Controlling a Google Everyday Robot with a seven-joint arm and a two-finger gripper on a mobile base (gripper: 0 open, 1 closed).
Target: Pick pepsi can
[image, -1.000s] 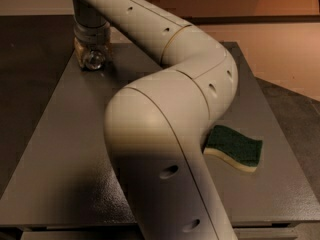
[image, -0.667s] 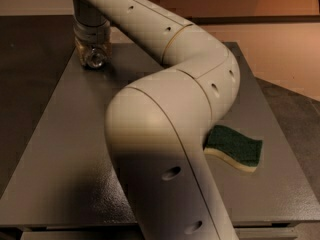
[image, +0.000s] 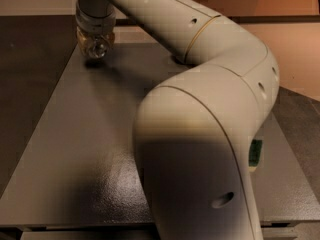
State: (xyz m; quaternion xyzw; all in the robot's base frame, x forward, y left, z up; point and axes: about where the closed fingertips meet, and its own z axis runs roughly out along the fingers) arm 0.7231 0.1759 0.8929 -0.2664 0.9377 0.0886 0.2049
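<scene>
The pepsi can does not show in the camera view; it is hidden or out of view. My gripper (image: 95,43) is at the far left corner of the dark grey table (image: 65,149), pointing down, low over the surface. My large cream arm (image: 200,114) bends across the middle and right of the view and hides much of the table behind it.
A green and yellow sponge (image: 256,154) lies on the right side of the table, mostly hidden behind my arm's elbow. The table's left edge borders dark floor (image: 30,59). A tan wall (image: 295,59) runs behind on the right.
My arm's elbow has swung over the sponge and now covers most of it. The gripper stays at the far left corner, slightly higher in the view.
</scene>
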